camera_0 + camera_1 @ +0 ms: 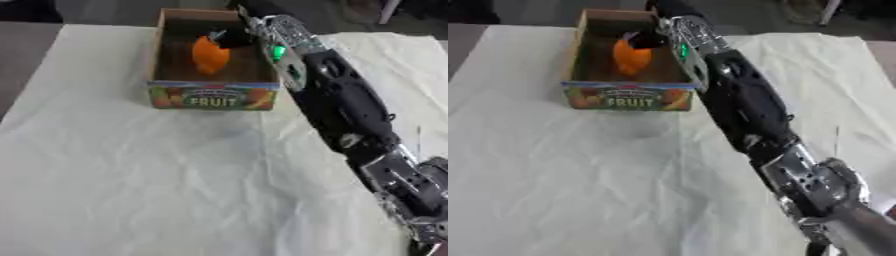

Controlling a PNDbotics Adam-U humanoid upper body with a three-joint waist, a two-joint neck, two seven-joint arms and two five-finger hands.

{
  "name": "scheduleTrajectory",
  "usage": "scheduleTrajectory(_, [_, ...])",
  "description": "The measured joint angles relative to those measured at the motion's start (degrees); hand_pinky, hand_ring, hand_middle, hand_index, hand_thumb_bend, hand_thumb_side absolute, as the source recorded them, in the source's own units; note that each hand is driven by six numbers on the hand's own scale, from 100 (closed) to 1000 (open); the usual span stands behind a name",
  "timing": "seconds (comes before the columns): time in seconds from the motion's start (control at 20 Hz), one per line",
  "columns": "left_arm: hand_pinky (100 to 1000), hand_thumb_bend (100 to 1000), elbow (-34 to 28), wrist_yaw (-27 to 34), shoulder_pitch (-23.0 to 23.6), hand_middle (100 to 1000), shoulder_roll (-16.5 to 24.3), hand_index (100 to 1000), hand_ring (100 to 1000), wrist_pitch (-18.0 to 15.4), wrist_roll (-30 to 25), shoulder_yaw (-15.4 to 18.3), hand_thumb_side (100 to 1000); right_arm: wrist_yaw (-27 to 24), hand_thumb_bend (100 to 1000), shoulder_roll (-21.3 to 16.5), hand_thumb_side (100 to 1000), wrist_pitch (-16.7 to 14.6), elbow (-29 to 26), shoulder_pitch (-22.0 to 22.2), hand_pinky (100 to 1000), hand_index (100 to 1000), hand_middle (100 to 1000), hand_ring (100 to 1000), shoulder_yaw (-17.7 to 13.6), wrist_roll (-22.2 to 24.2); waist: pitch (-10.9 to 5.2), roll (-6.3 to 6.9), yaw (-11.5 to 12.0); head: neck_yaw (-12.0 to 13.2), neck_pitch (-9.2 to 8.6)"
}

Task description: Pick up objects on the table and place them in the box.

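An orange object (210, 55) sits inside the open cardboard fruit box (213, 96).

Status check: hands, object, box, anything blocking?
Right hand over the box, fingers curled on the orange object. Object inside the box walls, not released. Left hand not in view. Nothing blocking on the white cloth.

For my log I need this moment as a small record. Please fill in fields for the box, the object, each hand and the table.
box: open brown cardboard box with a colourful front panel reading FRUIT, at the far middle of the table
object: orange rounded object, inside the box space, under the right hand
right hand: black hand reaching over the box, fingers curled on the orange object
left hand: not in view
table: covered with a creased white cloth
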Motion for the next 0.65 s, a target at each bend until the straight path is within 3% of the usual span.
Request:
scheduleTrajectory(0.05, [324, 100, 0.00, -0.03, 0.01, 658, 0.00, 647, 393, 0.02, 0.03, 0.01, 712, -1.44, 100, -1.04, 802, 0.39, -2.69, 0.95, 901, 918, 830, 1000, -0.01, -0.01, -0.05, 0.09, -0.16, 0.17, 0.01])
scheduleTrajectory(0.5, [325, 100, 0.00, -0.06, 0.03, 658, 0.00, 647, 393, 0.15, 0.31, 0.20, 712, -11.74, 100, -9.64, 859, 4.92, -29.11, 10.95, 900, 924, 811, 1000, -1.80, -1.68, -0.42, 0.82, -1.52, 1.94, 0.47])
scheduleTrajectory(0.65, [325, 100, 0.00, -0.07, 0.04, 658, 0.00, 647, 394, 0.06, 0.43, 0.22, 711, -14.76, 100, -11.43, 946, 7.05, -36.70, 14.36, 907, 927, 798, 1000, -3.61, -3.86, -0.42, 1.02, -1.85, 2.53, 0.53])
